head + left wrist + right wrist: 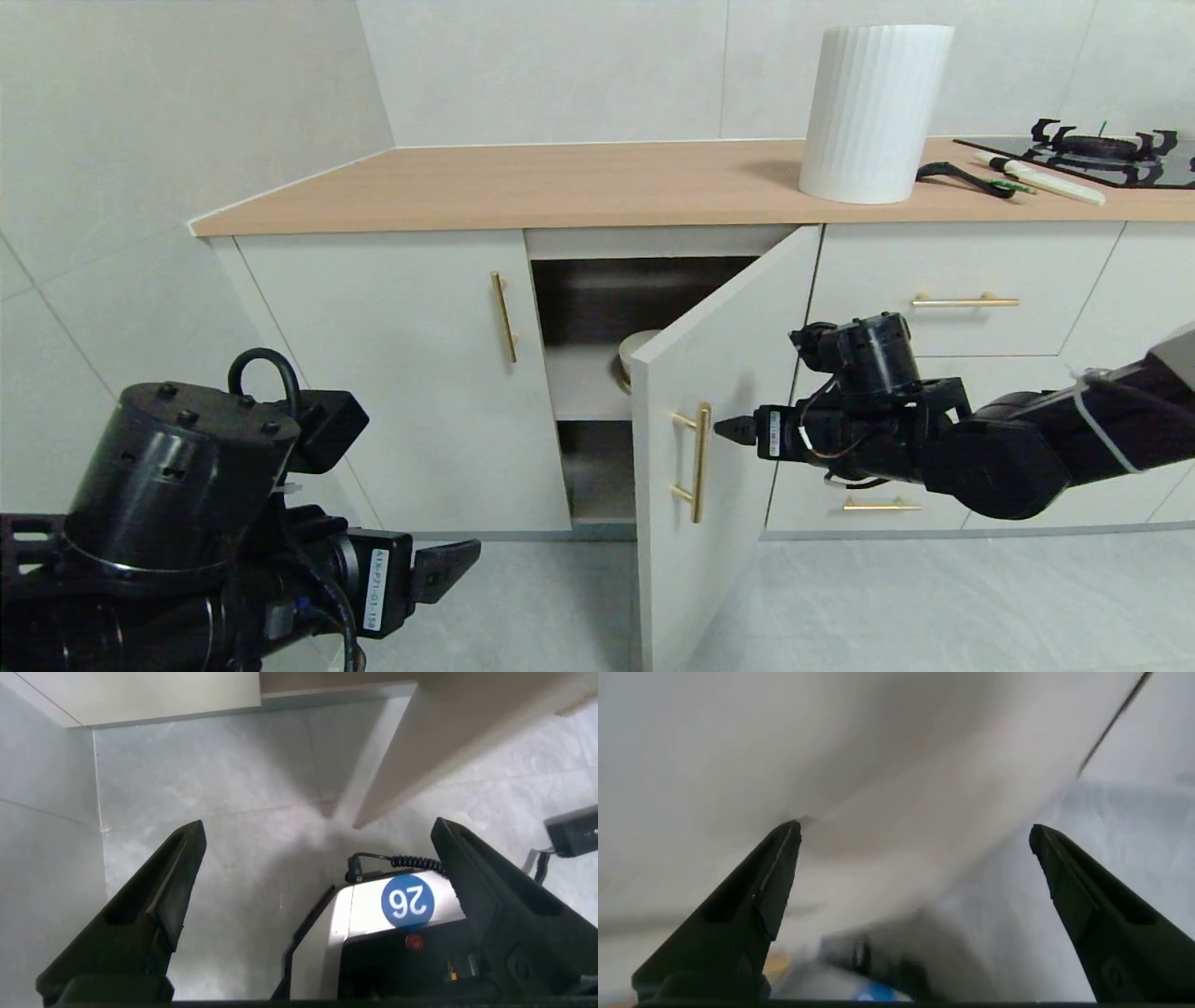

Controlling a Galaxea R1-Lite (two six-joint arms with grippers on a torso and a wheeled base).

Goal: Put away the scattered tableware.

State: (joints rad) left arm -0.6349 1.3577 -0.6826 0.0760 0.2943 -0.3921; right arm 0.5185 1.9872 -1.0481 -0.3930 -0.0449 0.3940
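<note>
Bowl (pixel 635 347) in open cabinet (pixel 597 289) | right gripper (pixel 728 429) outside, just beside door handle (pixel 698 462)

Matt light wood-grain surface (pixel 560 187). Smooth tall white ribbed cylinder (pixel 873 112), possibly plastic. Matt smooth white cabinet door (pixel 724 373); satin brass-coloured metal bar handle (pixel 698 462). Glossy black glass hob (pixel 1172 177). Smooth, slightly glossy pale wall tiles (pixel 560 65).

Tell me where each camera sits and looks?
Head view: on the head, looking forward and down at the open cabinet door; left fingers and right fingers show.
Left wrist view: on the left wrist, looking down at the floor between its open fingers.
Right wrist view: on the right wrist, facing a pale surface close up, between its open fingers.
Shared: head and left wrist views both show the door.
</note>
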